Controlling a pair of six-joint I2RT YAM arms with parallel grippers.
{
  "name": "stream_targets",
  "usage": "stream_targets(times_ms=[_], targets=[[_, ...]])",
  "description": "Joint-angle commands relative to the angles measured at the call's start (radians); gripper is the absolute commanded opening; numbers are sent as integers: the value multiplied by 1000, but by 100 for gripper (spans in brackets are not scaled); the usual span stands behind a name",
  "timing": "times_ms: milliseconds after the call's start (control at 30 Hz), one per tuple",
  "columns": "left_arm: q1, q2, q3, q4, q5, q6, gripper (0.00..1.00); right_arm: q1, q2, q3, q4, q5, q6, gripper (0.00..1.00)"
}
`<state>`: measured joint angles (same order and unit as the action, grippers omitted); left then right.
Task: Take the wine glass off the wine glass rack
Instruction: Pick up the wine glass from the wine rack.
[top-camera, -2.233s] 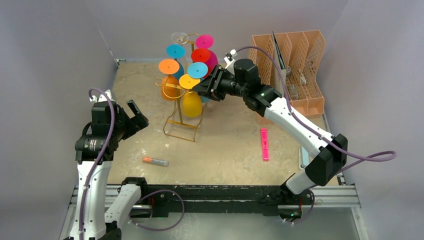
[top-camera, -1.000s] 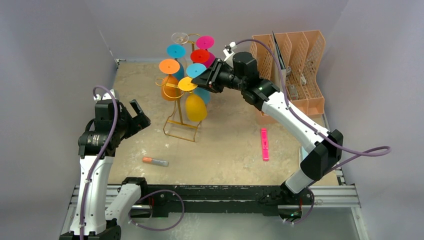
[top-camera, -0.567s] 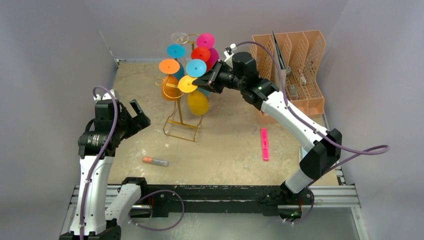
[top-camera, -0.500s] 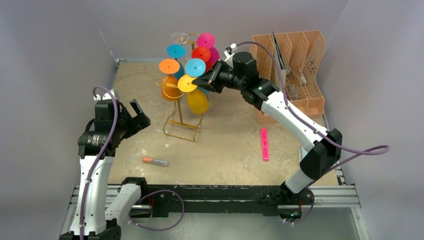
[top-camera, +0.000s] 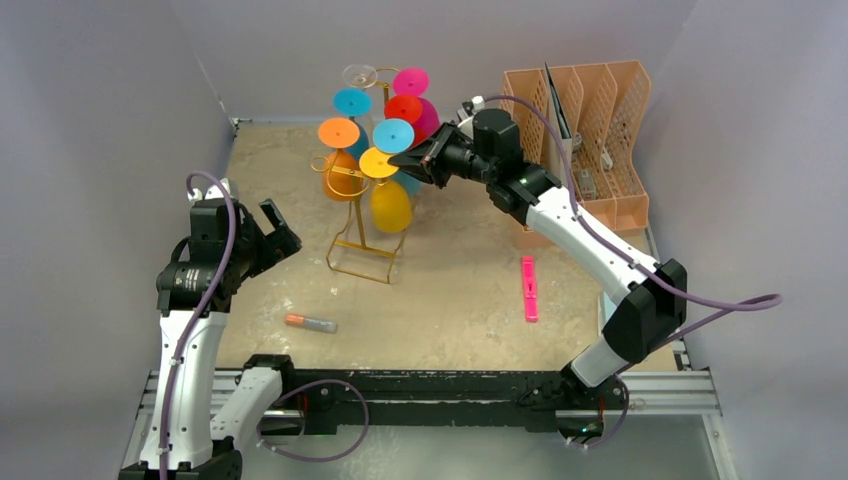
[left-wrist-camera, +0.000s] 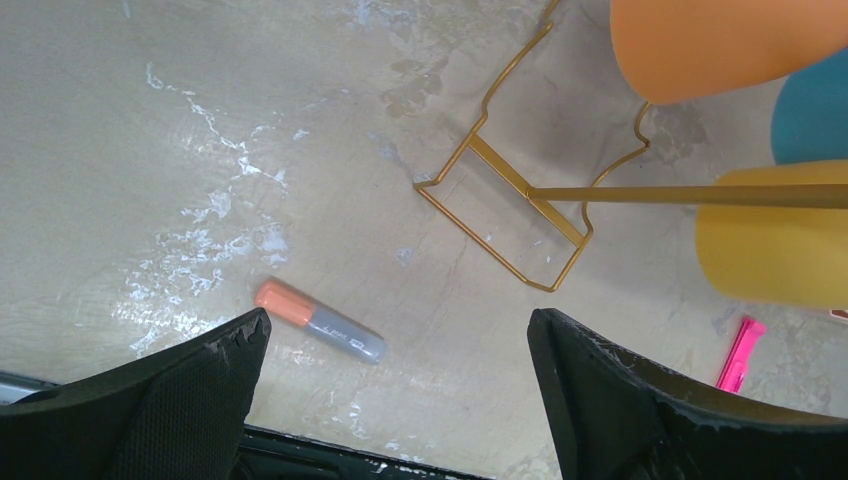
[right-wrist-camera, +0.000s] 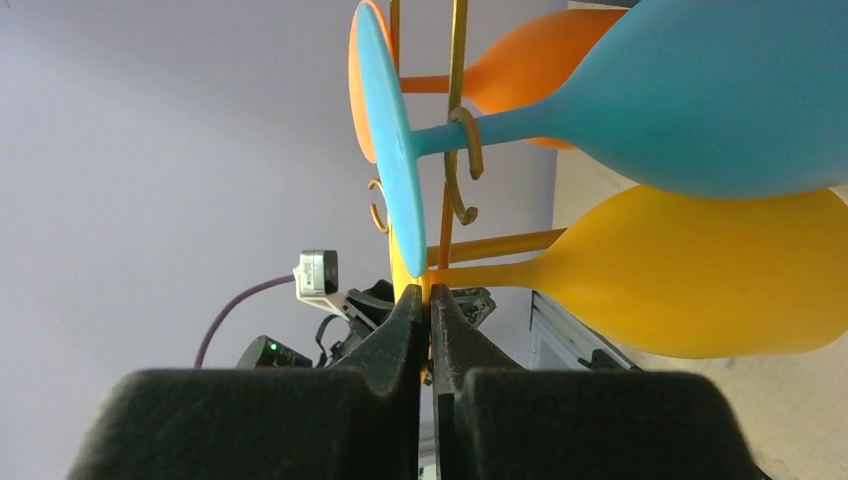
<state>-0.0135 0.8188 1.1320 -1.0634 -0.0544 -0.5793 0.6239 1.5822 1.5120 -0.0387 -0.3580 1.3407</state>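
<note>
The gold wire wine glass rack (top-camera: 360, 250) stands at the back middle, hung with several coloured glasses upside down. My right gripper (top-camera: 405, 160) is shut on the thin foot of the yellow wine glass (top-camera: 390, 205), whose bowl hangs tilted beside the rack's post. In the right wrist view the jaws (right-wrist-camera: 430, 295) pinch the yellow disc's edge. The yellow bowl (right-wrist-camera: 700, 270) lies under a blue glass (right-wrist-camera: 700, 100), and a gold hook (right-wrist-camera: 462, 150) circles the blue stem. My left gripper (top-camera: 270, 228) is open and empty, left of the rack; its wrist view shows the rack base (left-wrist-camera: 510, 200).
A peach file organiser (top-camera: 585, 140) stands at the back right, close behind my right arm. A pink marker (top-camera: 528, 288) lies right of centre. An orange-capped grey marker (top-camera: 310, 323) lies near the front left, also in the left wrist view (left-wrist-camera: 320, 320).
My right gripper has closed on the yellow glass's foot and moved slightly toward the back. The yellow bowl has swung and tilted. My left arm has barely moved.
</note>
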Motion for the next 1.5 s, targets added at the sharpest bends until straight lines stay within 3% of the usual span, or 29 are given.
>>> stream_targets(times_ms=[0,233,900,1467], targets=[[0,-1,0,16,10,13,100,-23,-34,-3,83,-7,69,4],[0,0,0,16,7,11,100,-44,-30,-29,95,-36,122,4],[0,5,-12,23,7,10,100,-62,-73,-57,5,-117,66,9],[1,-1,-9,24,16,-3,100,-76,-124,-112,-18,-150,53,7]])
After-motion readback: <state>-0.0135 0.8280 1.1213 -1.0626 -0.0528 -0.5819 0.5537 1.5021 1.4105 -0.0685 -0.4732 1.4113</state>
